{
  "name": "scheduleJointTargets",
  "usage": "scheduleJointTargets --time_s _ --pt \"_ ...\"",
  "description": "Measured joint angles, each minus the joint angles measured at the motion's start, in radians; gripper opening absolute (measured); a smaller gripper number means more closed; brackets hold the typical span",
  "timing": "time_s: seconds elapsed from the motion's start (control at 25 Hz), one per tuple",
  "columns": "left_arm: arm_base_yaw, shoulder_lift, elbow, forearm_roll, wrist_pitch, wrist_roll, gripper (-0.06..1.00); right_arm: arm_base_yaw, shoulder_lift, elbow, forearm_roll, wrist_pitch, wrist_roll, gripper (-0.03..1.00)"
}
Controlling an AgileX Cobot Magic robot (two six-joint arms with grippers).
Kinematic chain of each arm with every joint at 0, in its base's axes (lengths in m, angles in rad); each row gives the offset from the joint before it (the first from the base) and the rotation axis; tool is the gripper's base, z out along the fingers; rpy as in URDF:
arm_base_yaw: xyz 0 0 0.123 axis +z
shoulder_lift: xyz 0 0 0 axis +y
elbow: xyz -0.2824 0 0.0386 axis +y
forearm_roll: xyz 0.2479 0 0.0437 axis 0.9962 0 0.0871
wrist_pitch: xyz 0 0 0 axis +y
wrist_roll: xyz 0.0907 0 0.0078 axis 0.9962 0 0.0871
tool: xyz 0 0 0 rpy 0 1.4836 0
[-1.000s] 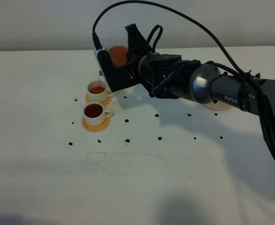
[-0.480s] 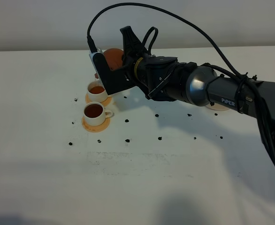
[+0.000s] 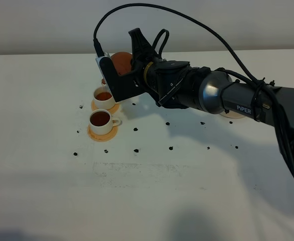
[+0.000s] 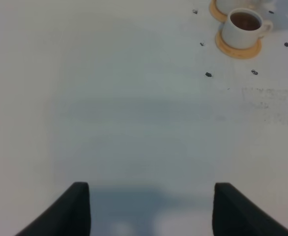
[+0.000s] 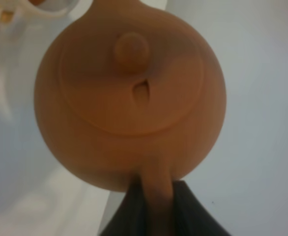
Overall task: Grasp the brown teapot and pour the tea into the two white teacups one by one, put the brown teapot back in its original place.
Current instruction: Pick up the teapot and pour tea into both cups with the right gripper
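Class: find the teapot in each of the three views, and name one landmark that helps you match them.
Exterior high: teapot at upper centre, held above the far cup.
Left wrist: not in it.
Right wrist: fills the picture, seen from the lid side, handle in the end effector.
Shared landmark: the near cup on its coaster.

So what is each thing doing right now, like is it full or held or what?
brown teapot: lid on, held in the air by its handle, near the far cup
right gripper: shut on the teapot's handle
left gripper: open, holding nothing
near teacup: full of tea, on its coaster
far teacup: tea inside, on its coaster
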Motion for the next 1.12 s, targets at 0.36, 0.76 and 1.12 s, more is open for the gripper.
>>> scheduleJointTargets --time_s 0.36,0.76,1.12 --pt "0.000 0.000 0.000 0.000 0.000 0.000 0.52 0.000 0.000 0.000 0.000 0.000 0.001 0.11" --pt "0.000 0.000 0.000 0.000 0.000 0.000 0.52 0.000 0.000 0.000 -0.026 0.005 -0.003 0.11" --pt "0.000 0.000 0.000 0.000 0.000 0.000 0.52 0.000 0.000 0.000 -0.053 0.011 -0.009 0.11"
